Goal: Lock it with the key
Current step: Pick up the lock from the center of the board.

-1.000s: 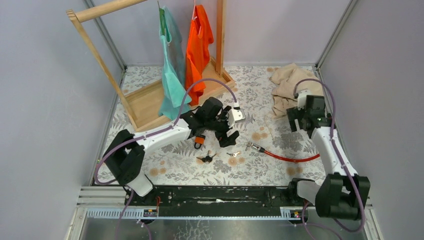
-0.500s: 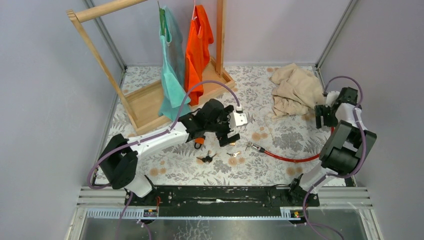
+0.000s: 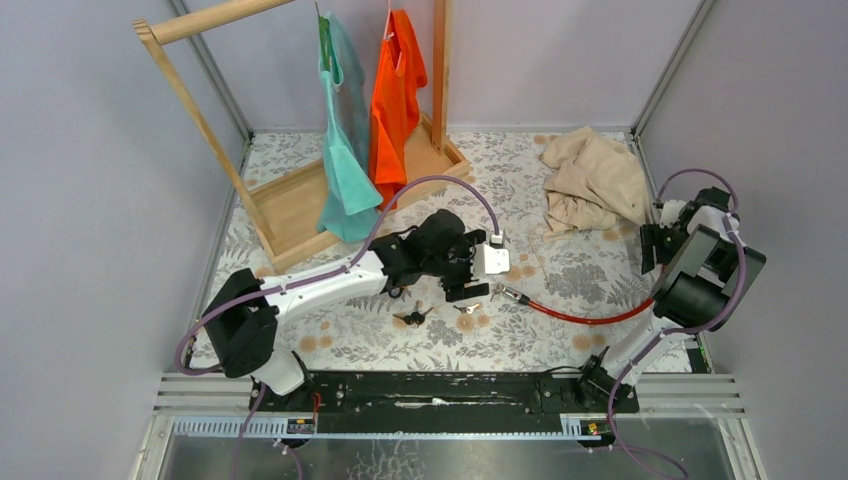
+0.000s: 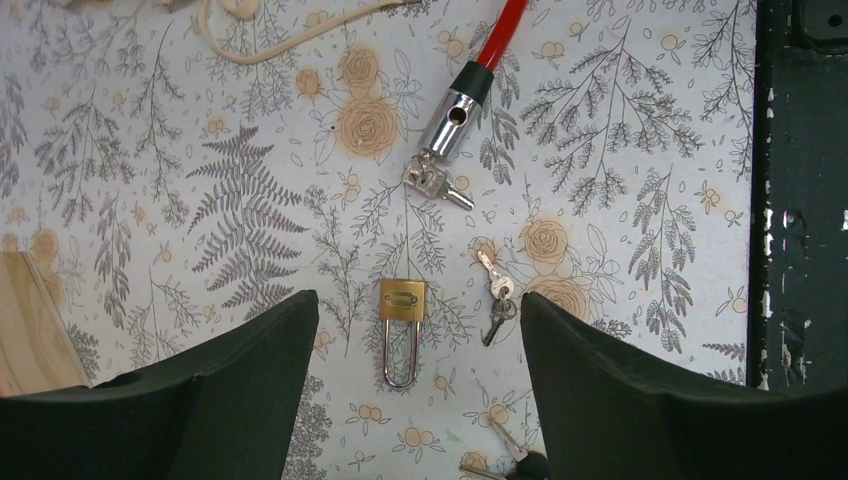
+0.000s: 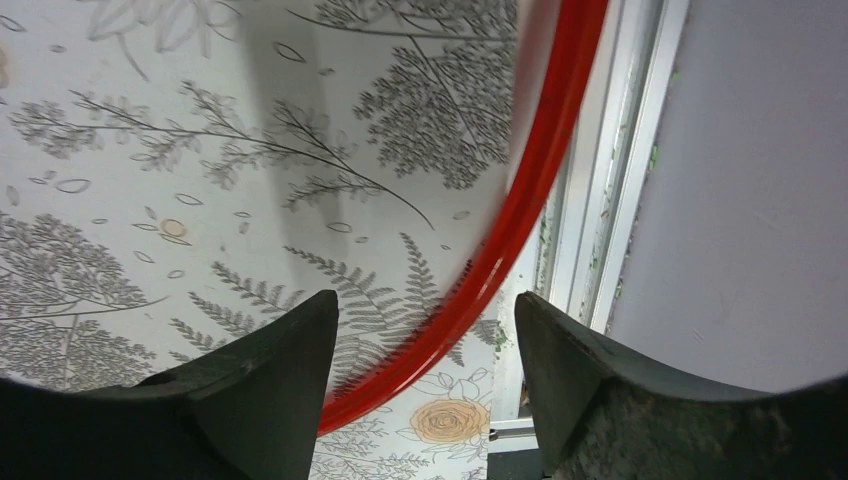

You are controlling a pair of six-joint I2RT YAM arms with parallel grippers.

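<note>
We hold the left hand wide above the padlock. The right hand, also wide, straddles the red cable at the edge of the floral tabletop.

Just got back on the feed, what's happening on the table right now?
Nothing is held yet. The left gripper hovers, jaws open, over the small brass padlock, with the keys lying just beside it. The right gripper is at the right edge of the table, jaws open above the red cable.
</note>
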